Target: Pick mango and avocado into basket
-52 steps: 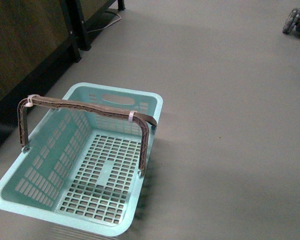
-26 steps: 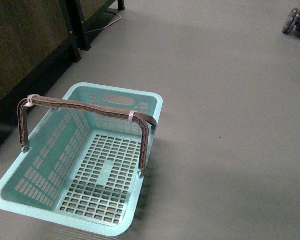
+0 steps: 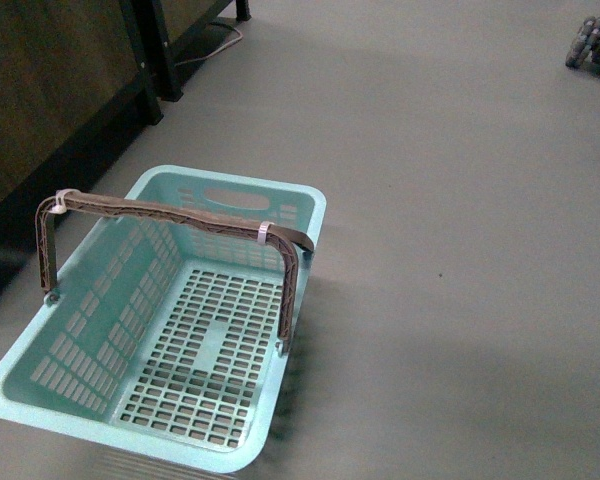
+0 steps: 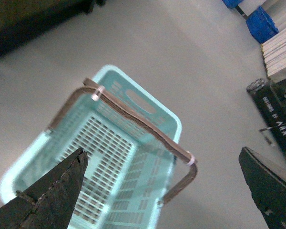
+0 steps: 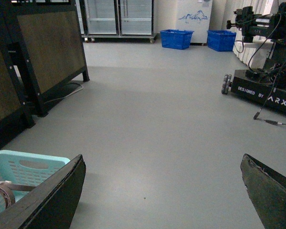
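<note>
On floor (image 3: pixel 460 200): basket (image 3: pixel 100 310) (handle (image 3: pixel 170 212) upright), open room rightward; left claw (image 4: pixel 162 155), right claw (image 5: pixel 163 160) apart.

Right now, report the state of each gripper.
Left gripper: open, holding nothing, above the basket.
Right gripper: open, holding nothing.

Teal slotted basket (image 3: pixel 302 215), brown-grey handles (image 3: pixel 170 212)
</note>
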`<state>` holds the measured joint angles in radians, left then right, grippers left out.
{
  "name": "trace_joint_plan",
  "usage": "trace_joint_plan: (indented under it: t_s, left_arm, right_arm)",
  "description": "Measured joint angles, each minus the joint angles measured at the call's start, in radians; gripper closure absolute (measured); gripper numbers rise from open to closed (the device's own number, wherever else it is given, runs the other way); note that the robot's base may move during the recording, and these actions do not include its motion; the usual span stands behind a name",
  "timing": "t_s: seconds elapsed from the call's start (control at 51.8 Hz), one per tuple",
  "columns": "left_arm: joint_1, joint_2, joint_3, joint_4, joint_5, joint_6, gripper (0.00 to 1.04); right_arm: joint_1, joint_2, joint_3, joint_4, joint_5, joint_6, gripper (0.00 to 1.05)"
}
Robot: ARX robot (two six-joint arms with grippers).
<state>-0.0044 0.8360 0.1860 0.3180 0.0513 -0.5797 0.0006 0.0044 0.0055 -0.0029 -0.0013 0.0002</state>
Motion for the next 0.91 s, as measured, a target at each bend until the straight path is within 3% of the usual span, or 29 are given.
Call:
trace_joint_plan:
  t_s: [0.155, 0.328, 0.908]
  left_arm:
    - [-0.098, 0.519, 0.117, 0.296, -0.04, -0.296, 0.07]
    - [-0.203, 1.049, 0.318, 0.471, -0.056, -0.527, 0.07]
    - [-0.235, 1.585, 0.765, 0.72, -0.065, -0.714, 0.1]
  right_arm:
    - [0.0, 0.0, 0.0, 0.0, 0.0, 0.0, 0.08]
    - [0.0, 0.0, 0.0, 0.0, 0.0, 0.0, 0.08]
    - [0.0, 0.0, 0.0, 0.0, 0.0, 0.0, 0.08]
